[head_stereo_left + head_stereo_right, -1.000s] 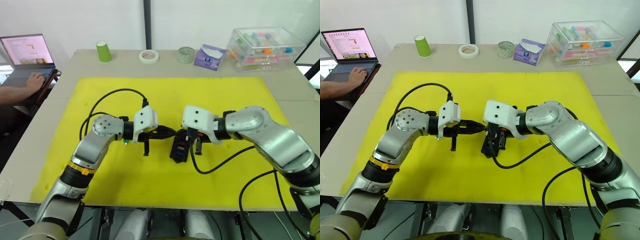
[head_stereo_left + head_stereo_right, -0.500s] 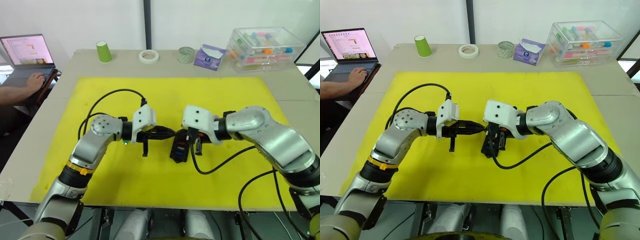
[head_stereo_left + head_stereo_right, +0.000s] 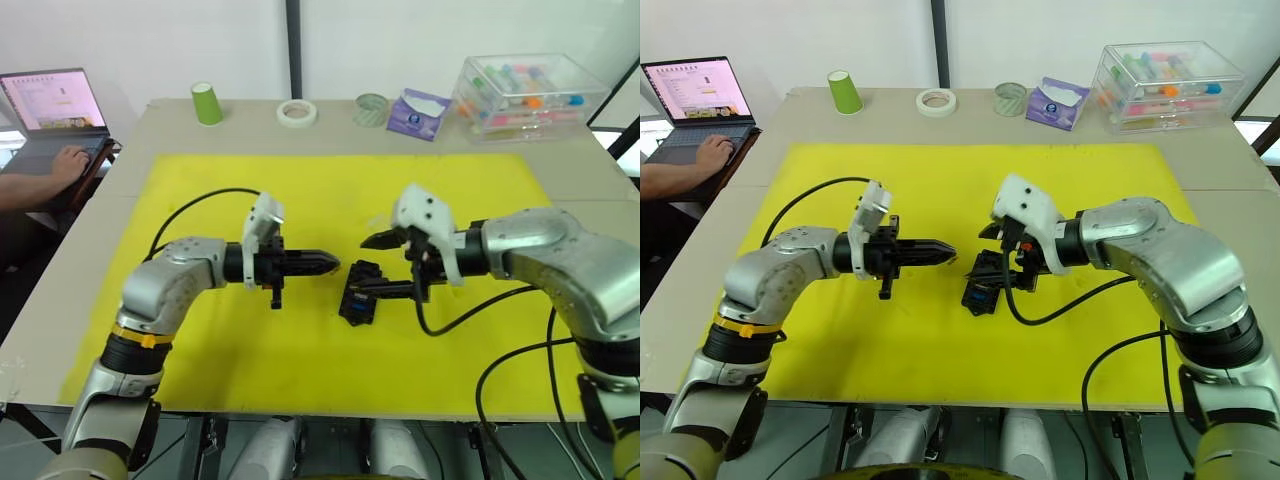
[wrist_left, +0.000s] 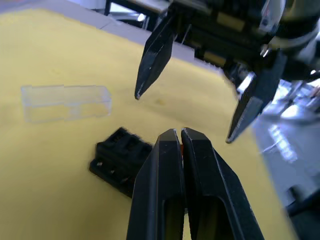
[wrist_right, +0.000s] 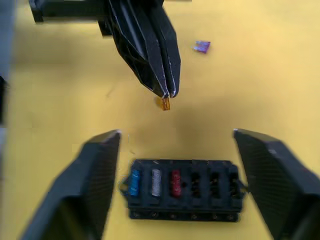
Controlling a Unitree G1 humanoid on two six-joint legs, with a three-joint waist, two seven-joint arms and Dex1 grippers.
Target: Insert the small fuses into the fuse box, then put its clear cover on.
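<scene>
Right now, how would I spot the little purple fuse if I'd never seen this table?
Find the big yellow mat and, in its middle, the black fuse box with blue, grey and red fuses already in it. Seen from the right wrist, the purple fuse lies loose on the mat beyond the left gripper. The amber fuse hangs at that gripper's tips; the purple one lies alone, touching nothing.

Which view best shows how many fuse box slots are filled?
The right wrist view: the fuse box faces the camera, three fuses seated, three slots empty. The left wrist view catches a blurred corner; the eye views show it small between the grippers.
</scene>
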